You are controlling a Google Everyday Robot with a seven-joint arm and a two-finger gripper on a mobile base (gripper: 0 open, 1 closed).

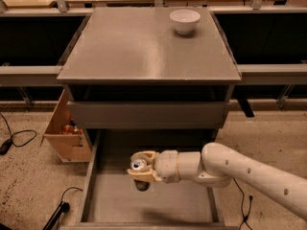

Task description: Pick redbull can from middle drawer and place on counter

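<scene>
The pick looks done and the placing is not yet begun. The gripper [139, 167] hangs over the open drawer [158, 201], its cream jaws pinched on the can [138, 164], one above it and one below. Only the can's shiny top shows between them. The can's dark lower end sticking out just under the jaws suggests the can is off the floor, though I cannot be sure. What is left, as I judge it: raise the can clear of the drawer fronts above the jaws, carry it over the counter [144, 47], which lies well above and beyond them, and set it down upright, away from the bowl [185, 20] far up and to the right. The arm [249, 172] reaches in from the lower right, nearly level, wrist pointing left.
</scene>
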